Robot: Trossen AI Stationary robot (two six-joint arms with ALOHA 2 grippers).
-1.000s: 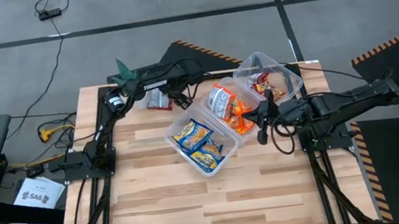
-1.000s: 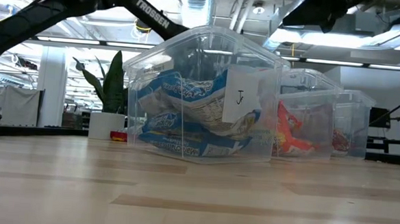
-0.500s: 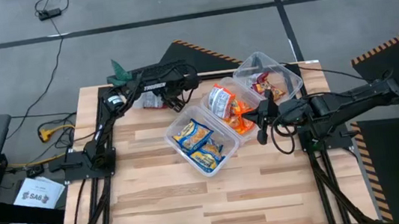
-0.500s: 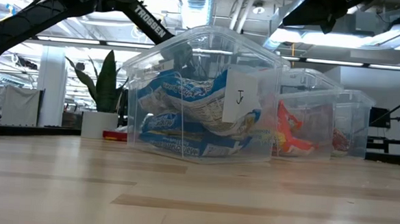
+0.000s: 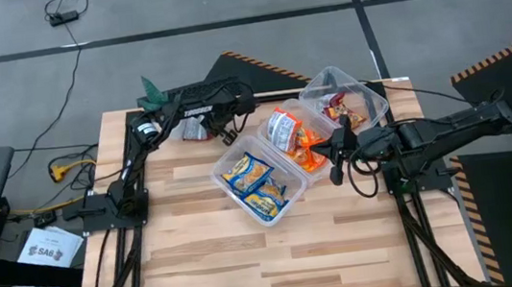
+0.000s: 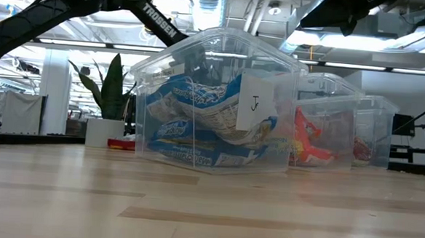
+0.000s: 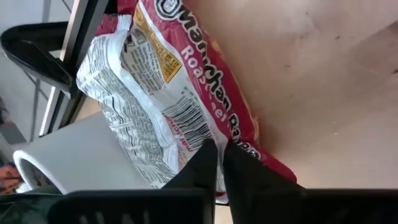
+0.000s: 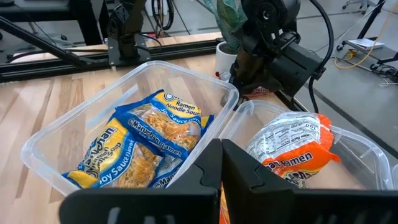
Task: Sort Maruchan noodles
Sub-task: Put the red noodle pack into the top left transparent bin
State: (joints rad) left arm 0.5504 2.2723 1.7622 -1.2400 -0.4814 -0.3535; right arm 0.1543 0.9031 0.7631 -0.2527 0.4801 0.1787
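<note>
A dark red and white Maruchan noodle packet (image 7: pixel 168 93) lies flat on the table's far left (image 5: pixel 196 128), next to a white plant pot (image 7: pixel 74 155). My left gripper (image 7: pixel 217 158) is shut on it, slanting down from the right. More packets sit in clear tubs: blue-and-yellow ones (image 5: pixel 255 180), orange ones (image 5: pixel 289 135) and dark red ones (image 5: pixel 339 105). My right gripper (image 5: pixel 337 149) hangs shut above the orange tub, with nothing between its fingers (image 8: pixel 211 168). My left gripper pinches the packet's short edge between its two fingertips, near a corner. The fingers slant down from above and stand across the edge. The packet still lies flat on the wood.
The three clear tubs stand in a slanting row across the table's middle; the nearest one (image 6: pixel 213 112) bears a label. A small potted green plant (image 5: pixel 151 90) stands at the far left corner, close to the packet. Bare wood (image 5: pixel 278 247) fills the near half of the table.
My left gripper has come down onto the red packet and moved a little toward the table's left edge. The plant pot and the packet have shifted slightly leftward with it. My right arm has kept still.
</note>
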